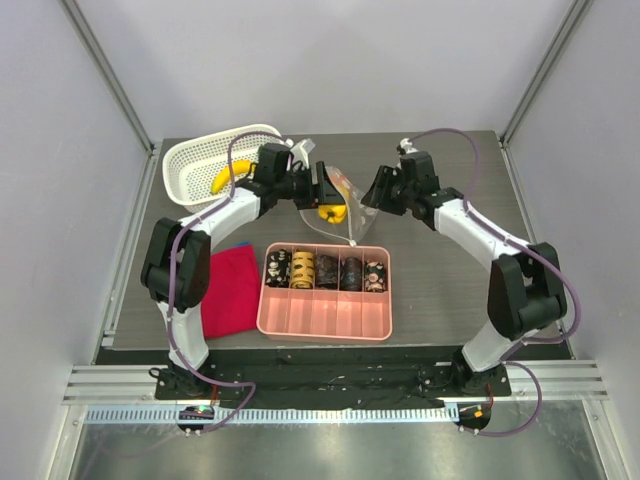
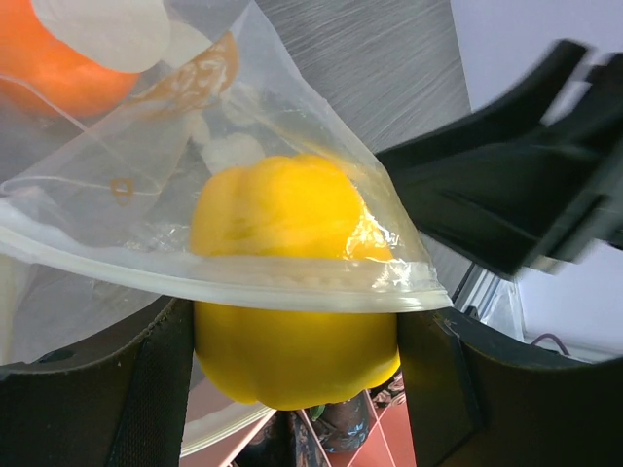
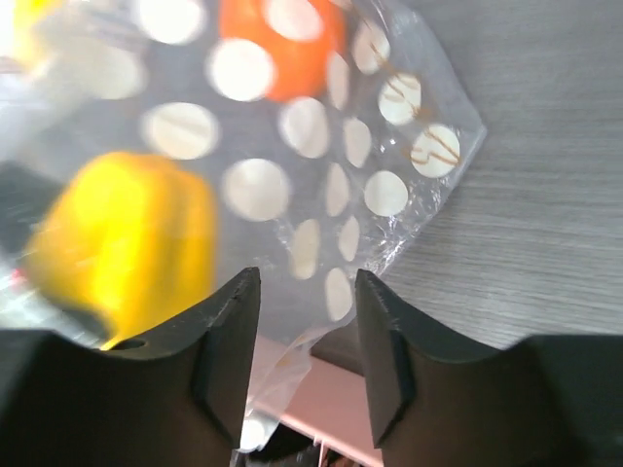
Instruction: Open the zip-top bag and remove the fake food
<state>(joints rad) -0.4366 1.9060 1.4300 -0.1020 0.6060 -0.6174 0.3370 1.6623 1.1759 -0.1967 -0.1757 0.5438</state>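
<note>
We are counting one zip-top bag, one yellow pepper, one orange piece. The pepper is filling the left gripper's jaws, grip unclear; the right gripper's are gaping.

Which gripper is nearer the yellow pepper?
Left. The left gripper has the pepper between its jaws, half out of the bag; the right gripper is beside it, at the bag.

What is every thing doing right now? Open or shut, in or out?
zip-top bag: mouth open.
yellow pepper: halfway out of the bag's mouth.
orange piece: inside the bag.
banana: lying in the white basket.
left end effector: shut on the yellow pepper.
right end effector: open, the bag's edge in front of it.
</note>
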